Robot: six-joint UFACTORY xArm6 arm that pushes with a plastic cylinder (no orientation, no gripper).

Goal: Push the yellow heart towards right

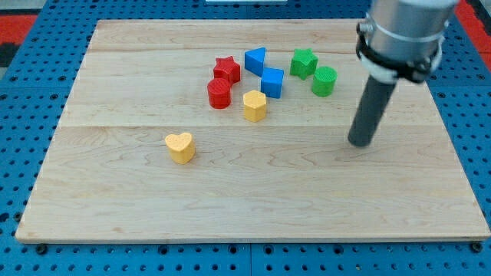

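Nearest lay the yellow heart-shaped block (pixel 179 146), untouched; my tip (pixel 358 142), well right, should have circled to its left side.

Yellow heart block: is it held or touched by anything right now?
No. The yellow heart block lies free on the wooden board; my tip is far to its right, touching no block.

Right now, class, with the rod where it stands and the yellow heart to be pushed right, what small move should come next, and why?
Probably carry my tip across to the view's left of the yellow heart. The tip stands far to the heart's right, touching no block, and a rightward push needs contact on the heart's left side. Passing below the heart should avoid nudging it or the cluster of blocks above.
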